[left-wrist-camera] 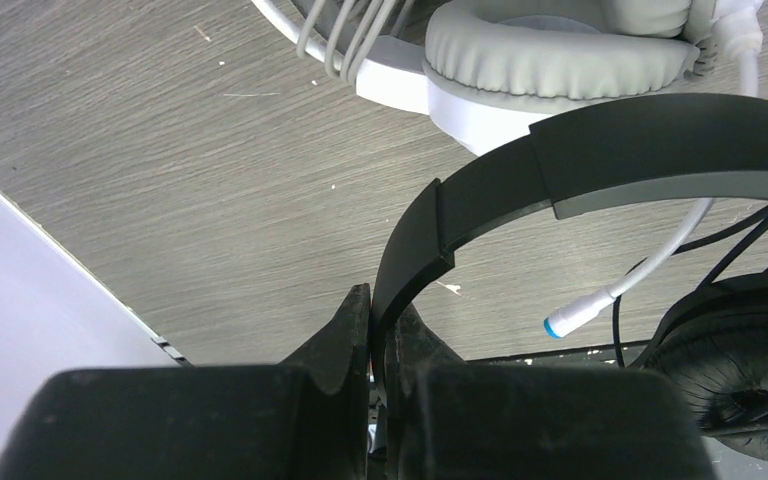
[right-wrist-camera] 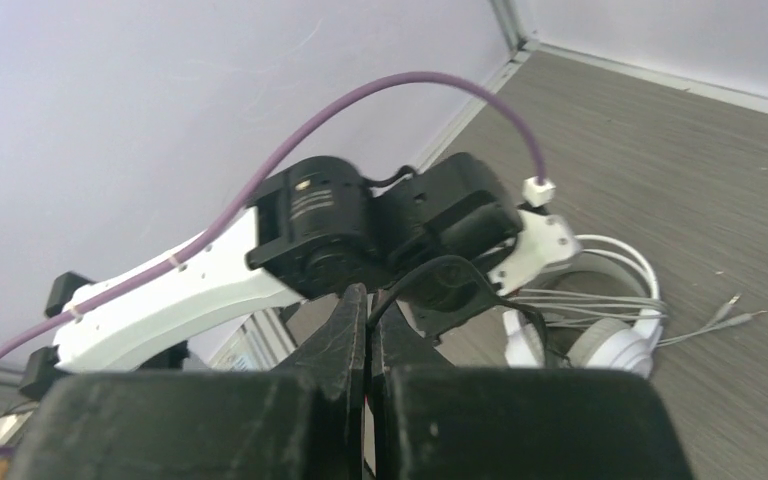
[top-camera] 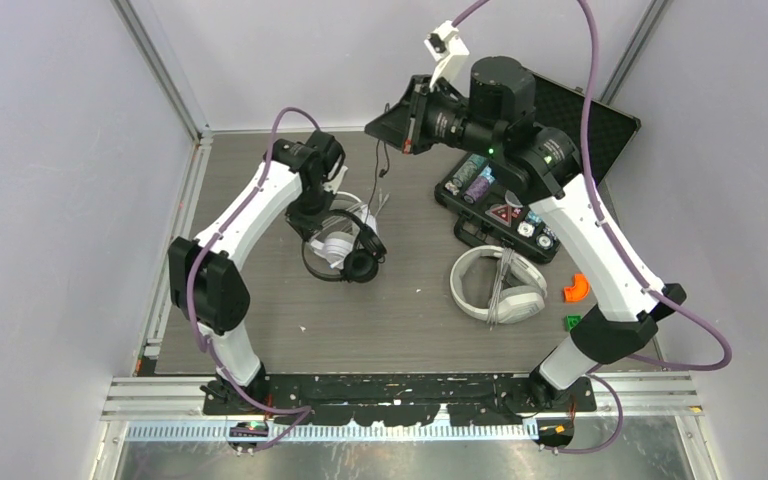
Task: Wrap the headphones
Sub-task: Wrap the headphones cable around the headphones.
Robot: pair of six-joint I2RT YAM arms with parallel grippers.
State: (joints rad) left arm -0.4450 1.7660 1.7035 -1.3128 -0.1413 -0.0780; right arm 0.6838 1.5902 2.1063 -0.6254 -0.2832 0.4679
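Observation:
A black headset (top-camera: 352, 258) hangs in the air above a white headset (top-camera: 337, 243) at the table's left middle. My left gripper (top-camera: 310, 222) (left-wrist-camera: 373, 300) is shut on the black headband (left-wrist-camera: 580, 160), low over the table. The white headset's padded cup (left-wrist-camera: 560, 50) and a white plug with a blue tip (left-wrist-camera: 570, 320) lie close beside it. My right gripper (top-camera: 375, 127) (right-wrist-camera: 368, 300) is raised high and shut on the thin black cable (right-wrist-camera: 430, 270) (top-camera: 383, 165), which hangs down toward the two headsets. A second white headset (top-camera: 497, 283) with coiled cable lies right of centre.
An open black case of poker chips (top-camera: 505, 200) stands at the back right under my right arm. An orange piece (top-camera: 576, 288) and a small green piece (top-camera: 572, 321) lie near the right edge. My left arm (right-wrist-camera: 360, 220) fills the middle of the right wrist view.

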